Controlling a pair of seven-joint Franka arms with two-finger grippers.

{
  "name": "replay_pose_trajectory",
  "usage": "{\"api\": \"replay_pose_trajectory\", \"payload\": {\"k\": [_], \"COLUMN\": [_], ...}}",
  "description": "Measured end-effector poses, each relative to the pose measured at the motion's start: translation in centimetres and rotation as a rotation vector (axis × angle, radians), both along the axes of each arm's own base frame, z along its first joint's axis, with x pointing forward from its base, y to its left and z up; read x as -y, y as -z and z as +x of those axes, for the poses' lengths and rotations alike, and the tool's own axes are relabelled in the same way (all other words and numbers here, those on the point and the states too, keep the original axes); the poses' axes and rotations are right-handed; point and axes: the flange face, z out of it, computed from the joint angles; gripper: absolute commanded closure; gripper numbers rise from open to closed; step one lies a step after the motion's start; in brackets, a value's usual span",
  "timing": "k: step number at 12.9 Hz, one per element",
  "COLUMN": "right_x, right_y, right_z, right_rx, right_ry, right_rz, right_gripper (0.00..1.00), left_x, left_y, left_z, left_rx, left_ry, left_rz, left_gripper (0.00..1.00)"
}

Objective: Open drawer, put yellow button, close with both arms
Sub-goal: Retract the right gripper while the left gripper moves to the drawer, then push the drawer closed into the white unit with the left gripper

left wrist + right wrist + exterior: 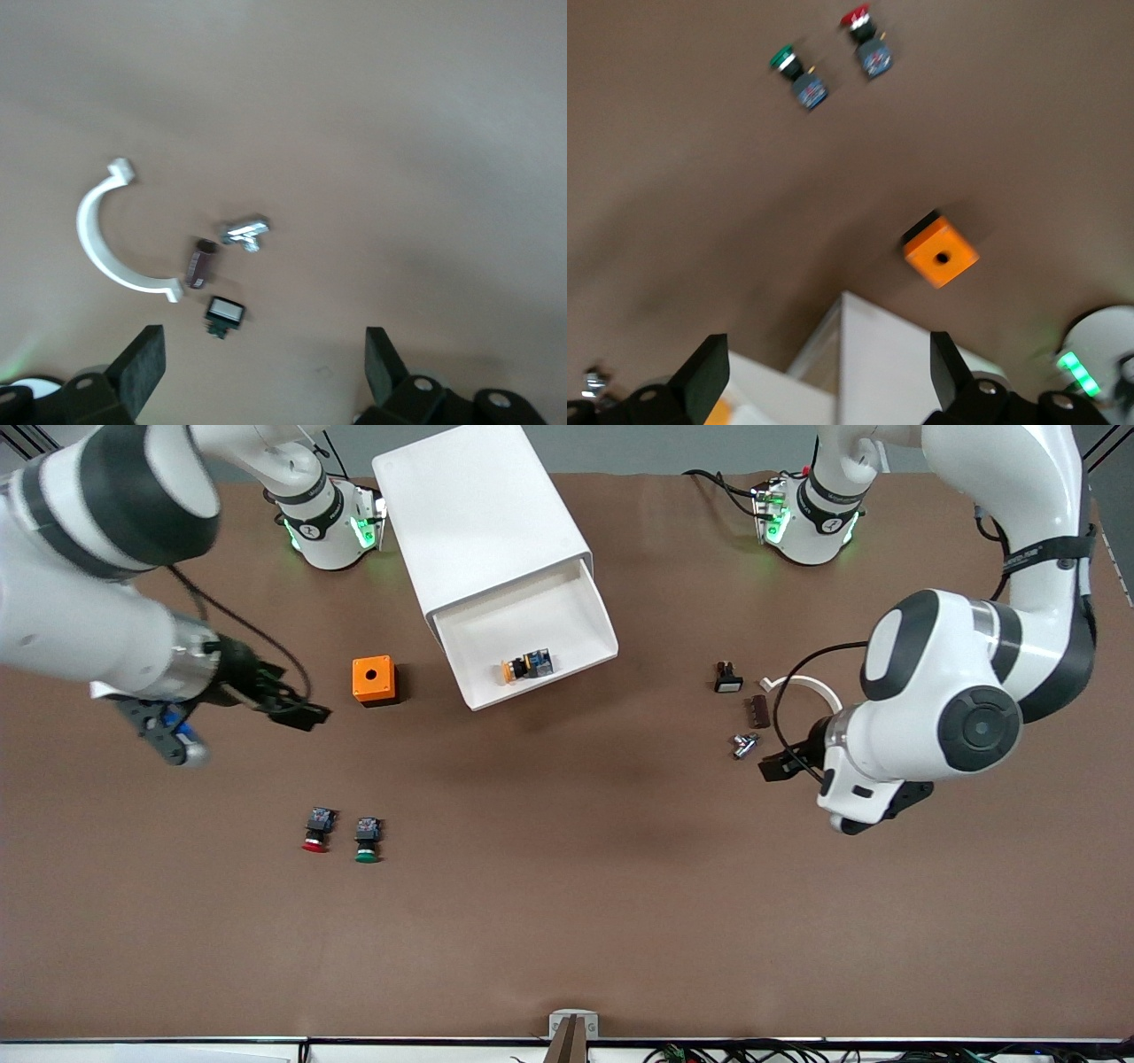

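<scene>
drawer open, orange box beside

The yellow button lies in the open drawer. Both grippers hang spread and empty: right gripper beside the orange box, left gripper just beside a metal part.

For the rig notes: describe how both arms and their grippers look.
Both arms are glossy white with rounded links and black joint bands. The left gripper and right gripper are black two-finger units, with black cables looping to the wrists. Green lights glow at both bases.

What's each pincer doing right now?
Left pincer: open, empty, over the table near the white clamp.
Right pincer: open, empty, over the table near the orange box.
</scene>
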Motion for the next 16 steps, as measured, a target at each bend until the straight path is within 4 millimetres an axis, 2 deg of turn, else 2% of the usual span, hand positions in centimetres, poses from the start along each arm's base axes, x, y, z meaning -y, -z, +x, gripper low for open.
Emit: {"api": "replay_pose_trajectory", "payload": {"k": [2, 3, 5, 9, 12, 14, 16], "right_x": [6.6, 8.7, 11.3, 12.8, 13.9, 14.0, 14.1], "right_y": [0.0, -0.3, -1.6, -5.1, -7.0, -7.3, -6.6], "right_z": [0.4, 0.5, 0.1, -1.4, -2.5, -3.1, -3.6], "right_rx": [0.026, 0.037, 0.066, 0.119, 0.151, 0.162, 0.183], "right_ry": [-0.17, -0.22, -0.294, -0.452, -0.47, -0.48, -0.514], "right_rz": [-0.062, -0.073, -0.068, -0.105, -0.106, -0.104, -0.109], "right_gripper": [0.0, 0.0, 0.0, 0.0, 0.0, 0.0, 0.0], "left_x": [4.5, 6.6, 10.7, 17.3, 22.5, 24.8, 26.4], "left_y": [0.4, 0.9, 2.4, 5.7, 7.9, 8.8, 8.9], "left_z": [-1.3, -2.1, -3.9, -6.8, -9.4, -11.3, -12.9], "left_rx": [0.021, 0.021, 0.01, 0.016, 0.049, 0.039, 0.03], "left_ry": [0.067, 0.099, 0.159, 0.192, 0.153, 0.151, 0.172], "left_rz": [-0.036, -0.044, -0.044, -0.036, -0.035, -0.021, -0.021], "left_gripper": [0.0, 0.0, 0.0, 0.0, 0.0, 0.0, 0.0]}}
